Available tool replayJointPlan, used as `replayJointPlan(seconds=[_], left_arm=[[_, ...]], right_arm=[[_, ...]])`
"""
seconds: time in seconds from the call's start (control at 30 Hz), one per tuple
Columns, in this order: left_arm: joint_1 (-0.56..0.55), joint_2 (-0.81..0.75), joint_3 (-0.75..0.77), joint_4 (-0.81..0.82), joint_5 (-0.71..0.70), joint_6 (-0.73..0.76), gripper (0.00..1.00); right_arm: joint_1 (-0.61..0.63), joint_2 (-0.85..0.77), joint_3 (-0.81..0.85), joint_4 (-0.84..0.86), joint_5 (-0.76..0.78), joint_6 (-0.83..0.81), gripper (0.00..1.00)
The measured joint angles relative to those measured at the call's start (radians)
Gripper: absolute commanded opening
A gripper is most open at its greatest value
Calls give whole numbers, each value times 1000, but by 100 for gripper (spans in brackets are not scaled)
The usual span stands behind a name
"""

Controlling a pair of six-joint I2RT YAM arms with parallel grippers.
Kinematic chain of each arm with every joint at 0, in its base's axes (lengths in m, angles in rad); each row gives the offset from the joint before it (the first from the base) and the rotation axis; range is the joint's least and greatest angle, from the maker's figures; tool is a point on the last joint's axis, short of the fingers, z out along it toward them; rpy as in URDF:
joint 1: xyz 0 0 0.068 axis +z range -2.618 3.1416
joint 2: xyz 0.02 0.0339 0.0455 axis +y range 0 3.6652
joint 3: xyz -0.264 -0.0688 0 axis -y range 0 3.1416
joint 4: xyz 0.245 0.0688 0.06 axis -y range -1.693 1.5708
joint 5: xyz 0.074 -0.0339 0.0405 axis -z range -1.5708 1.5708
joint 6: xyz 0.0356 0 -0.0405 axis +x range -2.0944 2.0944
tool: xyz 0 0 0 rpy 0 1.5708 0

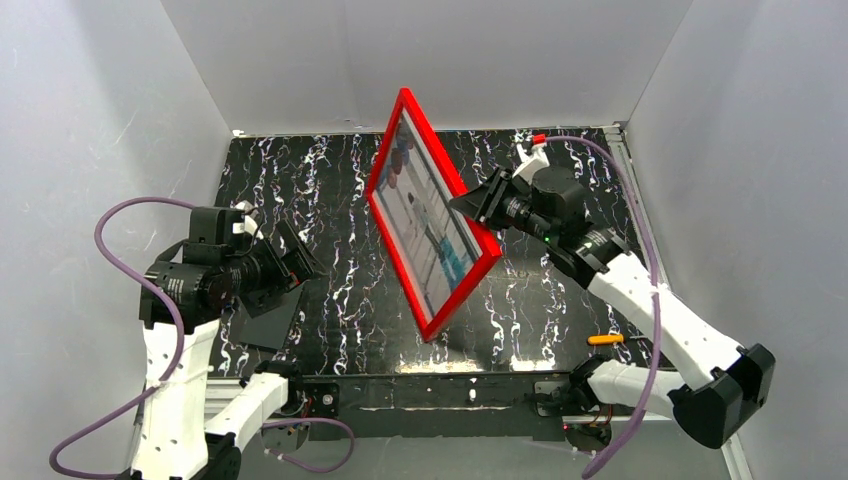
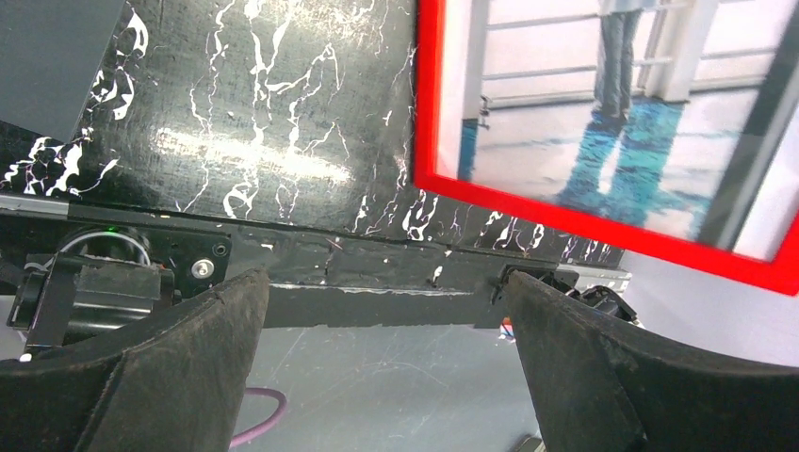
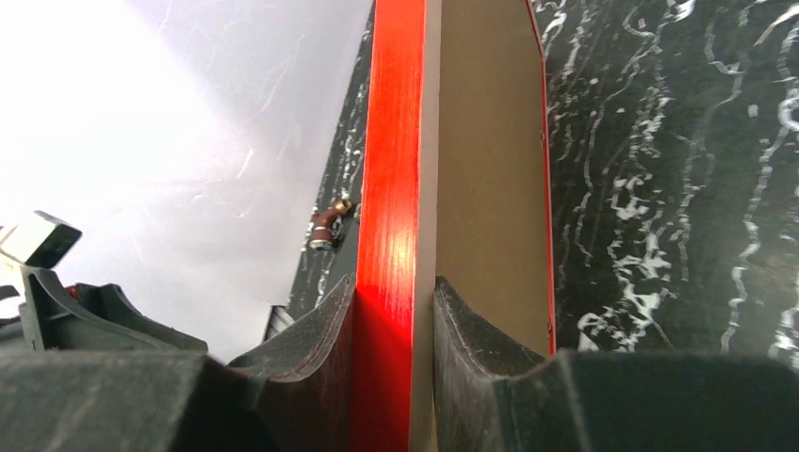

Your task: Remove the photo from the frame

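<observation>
Currently, your right gripper [image 3: 394, 292] pinching the red frame [image 3: 391, 141] across its edge, frame tilted off the table [image 1: 300, 180] ahead of the fingers [image 3: 311, 348], photo [image 1: 425, 225] seated inside it, left gripper [image 2: 382, 311] spread wide, empty, well apart.

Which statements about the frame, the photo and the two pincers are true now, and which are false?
1. The right pincer is clamped on the edge of the frame. True.
2. The frame lies flat on the table. False: it is held up, steeply tilted.
3. The left pincer grips the frame's lower corner. False: it is open, empty and apart from the frame.
4. The photo sits inside the frame. True.
</observation>
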Motion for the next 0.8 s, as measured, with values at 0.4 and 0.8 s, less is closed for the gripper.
replayJointPlan(seconds=[0.4,0.8], left_arm=[[0,-18,-2,-9,18,10,98],[0,-40,-76,-3,37,19,98]], right_arm=[[10,299,-298,356,-31,142,1],[26,451,-282,551,-48,148,1]])
